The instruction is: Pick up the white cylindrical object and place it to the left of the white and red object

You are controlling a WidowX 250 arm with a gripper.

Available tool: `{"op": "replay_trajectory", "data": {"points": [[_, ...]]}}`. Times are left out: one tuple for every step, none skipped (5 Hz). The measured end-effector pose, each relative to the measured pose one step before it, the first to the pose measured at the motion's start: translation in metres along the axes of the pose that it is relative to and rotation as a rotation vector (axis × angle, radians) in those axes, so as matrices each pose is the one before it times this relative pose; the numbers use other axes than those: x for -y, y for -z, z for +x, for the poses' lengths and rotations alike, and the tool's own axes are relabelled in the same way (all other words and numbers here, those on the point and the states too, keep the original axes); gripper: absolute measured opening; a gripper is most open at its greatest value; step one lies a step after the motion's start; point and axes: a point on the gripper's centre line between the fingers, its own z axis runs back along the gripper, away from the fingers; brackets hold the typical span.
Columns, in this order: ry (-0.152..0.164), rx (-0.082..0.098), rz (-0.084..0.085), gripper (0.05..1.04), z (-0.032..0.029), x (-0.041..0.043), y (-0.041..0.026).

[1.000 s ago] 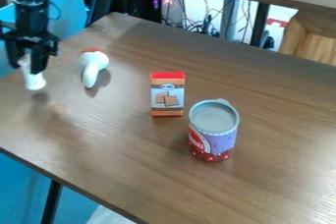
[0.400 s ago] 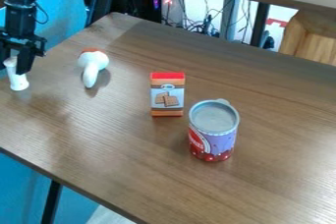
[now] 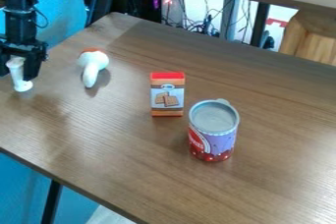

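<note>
black tool [image 3: 17, 74] at left with fingers open around a slim white piece [image 3: 21, 83] with a flared foot, white rounded toy [image 3: 93, 64] nearby, red-topped box [image 3: 168, 95] beside grey-topped can [image 3: 213, 132] farther right on brown desk [image 3: 118, 154]

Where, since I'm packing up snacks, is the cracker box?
In the camera view, the cracker box sits on the wooden table, just up and left of the purple-and-red can in the picture.

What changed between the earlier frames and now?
The gripper and the white flared piece it held moved left in view, then edged slightly back right. The gripper has opened, releasing the piece. Unchanged: cracker box, can, white toy with orange top.
</note>
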Motion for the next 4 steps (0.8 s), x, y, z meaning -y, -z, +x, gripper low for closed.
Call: {"op": "replay_trajectory", "data": {"points": [[0.0368,0.1163,-0.0810,1.005,-0.01401,-0.00225,-0.03206],[0.0251,0.0387,-0.0323,1.001,-0.00797,-0.00101,-0.01302],[0.0578,0.0434,0.0162,1.001,-0.01340,0.00840,-0.01504],[0.2092,0.0306,0.0070,1.001,-0.01470,0.04650,-0.00705]]}}
